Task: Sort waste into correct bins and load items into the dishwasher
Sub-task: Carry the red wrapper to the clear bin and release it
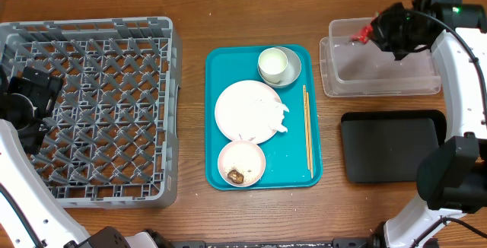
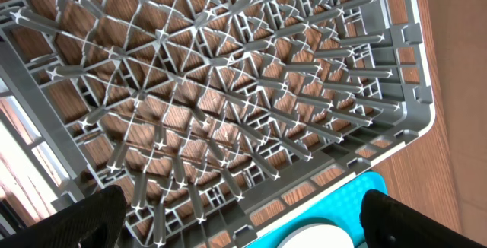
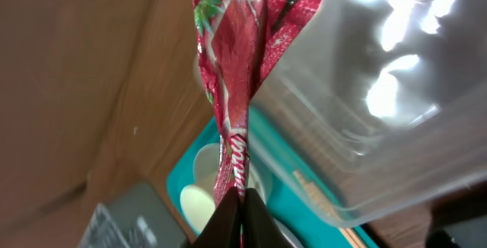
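My right gripper [image 1: 374, 32] is shut on a red snack wrapper [image 3: 236, 65] and holds it over the left end of the clear plastic bin [image 1: 380, 69]. In the overhead view the wrapper [image 1: 364, 33] shows as a red scrap at the fingertips. The teal tray [image 1: 293, 153] holds a white cup [image 1: 272, 63] on a grey saucer, a white plate [image 1: 247, 111], a small bowl with food scraps [image 1: 241, 164] and chopsticks [image 1: 307, 130]. My left gripper [image 2: 240, 217] is open and empty above the grey dishwasher rack [image 1: 91, 107].
A black bin [image 1: 392, 145] lies at the right, in front of the clear bin. The rack's far right corner [image 2: 365, 119] and the tray's edge [image 2: 358, 195] show in the left wrist view.
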Robot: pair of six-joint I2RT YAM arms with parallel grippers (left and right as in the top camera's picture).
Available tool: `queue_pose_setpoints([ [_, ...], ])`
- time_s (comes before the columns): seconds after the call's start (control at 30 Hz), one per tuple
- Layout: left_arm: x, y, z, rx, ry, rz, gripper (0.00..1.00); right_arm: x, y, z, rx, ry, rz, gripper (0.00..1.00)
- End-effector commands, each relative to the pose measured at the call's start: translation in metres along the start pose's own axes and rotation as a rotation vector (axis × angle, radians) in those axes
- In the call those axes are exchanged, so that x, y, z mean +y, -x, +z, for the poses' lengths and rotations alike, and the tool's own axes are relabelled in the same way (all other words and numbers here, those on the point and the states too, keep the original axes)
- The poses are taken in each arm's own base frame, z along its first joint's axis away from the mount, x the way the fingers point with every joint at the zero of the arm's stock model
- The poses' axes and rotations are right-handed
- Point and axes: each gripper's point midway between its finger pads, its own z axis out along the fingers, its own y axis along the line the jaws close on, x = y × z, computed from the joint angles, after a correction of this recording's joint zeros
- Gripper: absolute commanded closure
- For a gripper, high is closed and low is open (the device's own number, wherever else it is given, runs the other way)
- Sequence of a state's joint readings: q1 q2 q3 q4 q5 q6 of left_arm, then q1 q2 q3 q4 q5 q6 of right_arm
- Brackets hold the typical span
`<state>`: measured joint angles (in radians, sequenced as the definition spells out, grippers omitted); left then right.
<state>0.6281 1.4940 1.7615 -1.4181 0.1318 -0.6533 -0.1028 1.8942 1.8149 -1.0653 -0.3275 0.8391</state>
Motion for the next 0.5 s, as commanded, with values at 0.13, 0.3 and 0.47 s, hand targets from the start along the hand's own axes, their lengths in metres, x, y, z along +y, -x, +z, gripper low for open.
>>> queue_pose_setpoints([
  [0.13,-0.005,0.003,-0.005,-0.012,-0.018,-0.010,0.00,-0.010,0.012,0.009,-0.080,-0.037,0.183,0.14],
  [0.3,-0.005,0.003,-0.005,-0.012,-0.018,-0.010,0.00,-0.002,-0.006,0.010,0.022,0.010,0.110,0.09],
  [0.47,-0.005,0.003,-0.005,-0.012,-0.018,-0.010,0.00,0.051,-0.061,-0.008,0.298,0.326,-0.235,0.08],
])
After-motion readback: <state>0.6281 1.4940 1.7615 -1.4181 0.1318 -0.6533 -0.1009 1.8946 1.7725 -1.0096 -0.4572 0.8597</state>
